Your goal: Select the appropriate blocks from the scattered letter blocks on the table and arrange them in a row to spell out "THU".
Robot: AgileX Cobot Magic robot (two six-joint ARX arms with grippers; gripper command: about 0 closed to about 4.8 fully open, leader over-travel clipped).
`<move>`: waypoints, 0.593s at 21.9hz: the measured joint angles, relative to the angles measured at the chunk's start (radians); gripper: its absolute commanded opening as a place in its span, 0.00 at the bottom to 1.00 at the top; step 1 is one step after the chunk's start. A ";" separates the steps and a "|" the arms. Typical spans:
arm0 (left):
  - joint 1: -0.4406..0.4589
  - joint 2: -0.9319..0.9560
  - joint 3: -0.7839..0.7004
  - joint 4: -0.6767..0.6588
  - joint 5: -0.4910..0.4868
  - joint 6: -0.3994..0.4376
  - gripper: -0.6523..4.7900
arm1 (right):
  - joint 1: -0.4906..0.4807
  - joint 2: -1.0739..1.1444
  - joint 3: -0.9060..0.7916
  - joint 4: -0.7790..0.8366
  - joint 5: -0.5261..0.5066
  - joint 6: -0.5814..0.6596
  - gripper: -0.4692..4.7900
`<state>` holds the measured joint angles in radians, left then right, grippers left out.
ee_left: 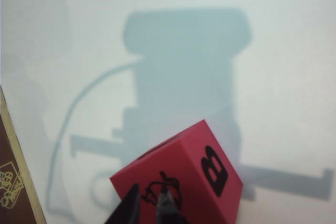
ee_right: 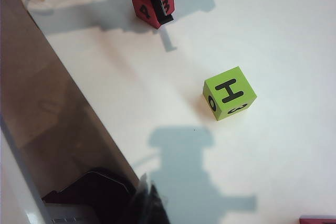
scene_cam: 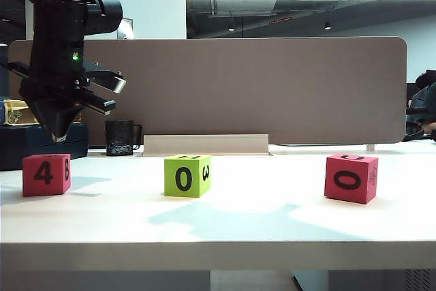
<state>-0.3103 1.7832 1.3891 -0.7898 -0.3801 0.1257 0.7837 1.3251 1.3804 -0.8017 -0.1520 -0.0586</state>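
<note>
Three letter blocks stand apart on the white table (scene_cam: 272, 226). At the left is a red one (scene_cam: 45, 174) showing 4 and B. The lime-green one (scene_cam: 187, 175) is in the middle, with H on top (ee_right: 229, 93). A red one (scene_cam: 351, 177) stands at the right with 0 in front. My left gripper (scene_cam: 58, 134) points down just above the left red block (ee_left: 178, 179). Its fingertips (ee_left: 149, 203) are drawn together over the picture face, with nothing between them. My right gripper (ee_right: 149, 203) is shut and empty, short of the green block; the exterior view does not show it.
A tan partition board (scene_cam: 225, 86) runs along the back of the table. A black mug (scene_cam: 121, 138) and a dark case (scene_cam: 41, 144) with a yellow box sit at the back left. A corner of the right red block (ee_right: 317, 220) shows in the right wrist view.
</note>
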 measured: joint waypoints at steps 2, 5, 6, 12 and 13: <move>0.000 0.000 0.000 -0.008 0.000 0.000 0.16 | 0.000 0.000 0.000 0.000 -0.002 0.000 0.08; 0.000 0.002 -0.002 -0.008 0.010 0.000 0.15 | 0.000 -0.001 0.000 0.000 -0.002 0.000 0.08; 0.000 0.005 -0.002 -0.008 0.017 0.000 0.15 | 0.000 -0.001 0.000 0.000 -0.002 0.000 0.08; 0.000 0.040 -0.003 -0.006 0.024 0.000 0.16 | 0.000 -0.001 0.000 0.000 -0.002 0.000 0.08; 0.000 0.043 -0.002 -0.006 0.024 0.000 0.16 | 0.000 -0.001 0.000 0.000 -0.002 0.000 0.08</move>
<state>-0.3107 1.8263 1.3869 -0.7959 -0.3557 0.1257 0.7841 1.3239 1.3804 -0.8017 -0.1539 -0.0582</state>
